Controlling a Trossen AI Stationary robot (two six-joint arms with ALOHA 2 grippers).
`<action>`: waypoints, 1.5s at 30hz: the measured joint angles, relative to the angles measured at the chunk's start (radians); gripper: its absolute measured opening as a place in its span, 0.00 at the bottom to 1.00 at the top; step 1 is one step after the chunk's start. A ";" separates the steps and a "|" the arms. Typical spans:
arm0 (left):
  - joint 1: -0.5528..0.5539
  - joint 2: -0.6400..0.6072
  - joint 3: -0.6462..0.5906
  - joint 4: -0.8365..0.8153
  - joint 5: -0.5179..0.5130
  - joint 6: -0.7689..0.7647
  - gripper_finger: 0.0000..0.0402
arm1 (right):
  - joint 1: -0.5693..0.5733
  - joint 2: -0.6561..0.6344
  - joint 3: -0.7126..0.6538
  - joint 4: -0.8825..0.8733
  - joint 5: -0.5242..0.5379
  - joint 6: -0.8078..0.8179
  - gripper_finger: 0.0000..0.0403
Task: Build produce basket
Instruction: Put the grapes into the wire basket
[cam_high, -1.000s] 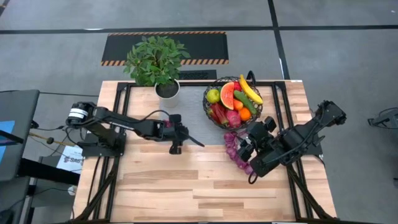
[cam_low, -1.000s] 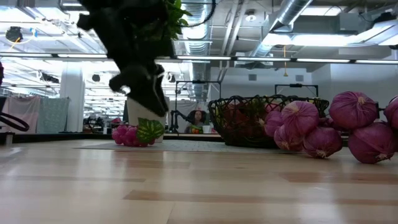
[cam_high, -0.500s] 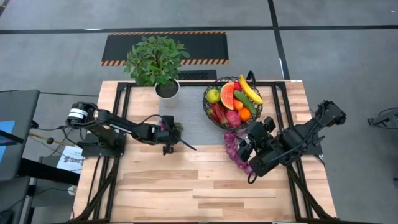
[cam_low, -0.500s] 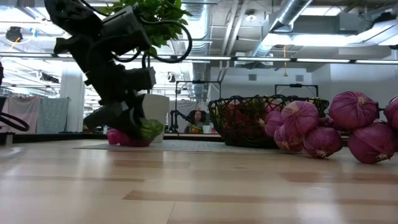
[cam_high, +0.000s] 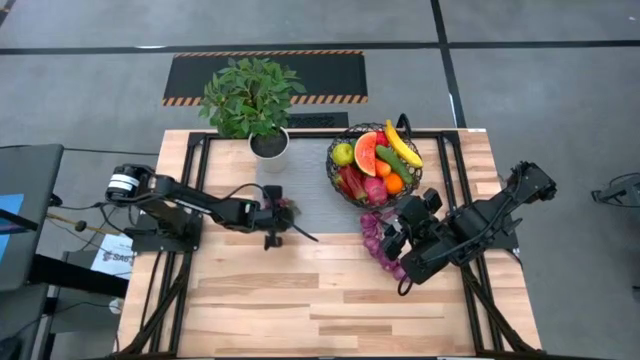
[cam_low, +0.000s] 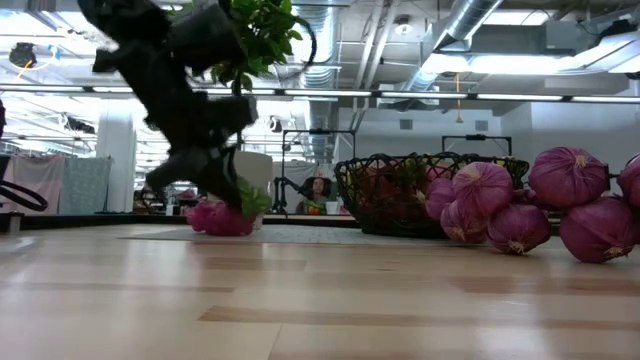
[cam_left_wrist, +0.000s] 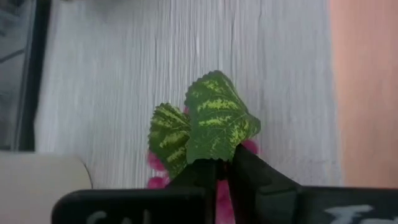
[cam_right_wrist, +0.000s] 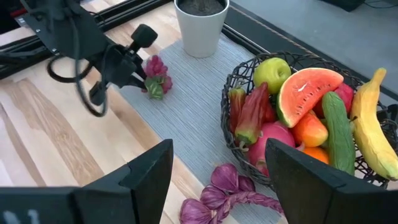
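A small pink-purple grape bunch (cam_high: 285, 205) with green leaves lies on the grey mat (cam_high: 310, 205), left of the basket. My left gripper (cam_high: 273, 214) is down at the bunch and shut on its leaves (cam_left_wrist: 211, 121). The dark wire basket (cam_high: 373, 163) at the far right holds a banana, a watermelon slice, an apple, a cucumber, chillies and oranges. My right gripper (cam_right_wrist: 217, 180) hangs open above the table in front of the basket, touching nothing. My left gripper pinches the green leaves at their base (cam_left_wrist: 210, 155) between its two fingertips. The fingers slant down from the table's left side. The bunch (cam_low: 225, 218) rests on the mat below the fingers.
A braid of purple onions (cam_high: 378, 242) lies on the wood just in front of the basket, under my right arm. A potted plant in a white pot (cam_high: 268, 143) stands at the far edge, behind the grape bunch. The near half of the table is bare wood (cam_high: 320, 300).
My left gripper has come down onto the grape bunch, drawing a little toward the table's left edge, and has shut on the leaves. The bunch still lies on the mat.
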 joint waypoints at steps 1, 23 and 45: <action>-0.006 -0.008 0.015 -0.016 0.000 -0.004 0.00 | 0.000 0.000 0.000 0.000 0.000 0.000 0.69; -0.028 -0.236 0.235 -0.047 0.106 -0.082 0.00 | -0.002 0.001 -0.138 0.171 -0.003 -0.052 0.69; -0.029 -0.325 0.236 0.069 0.288 -0.189 0.00 | -0.307 0.000 -0.425 1.181 -0.307 -0.858 0.87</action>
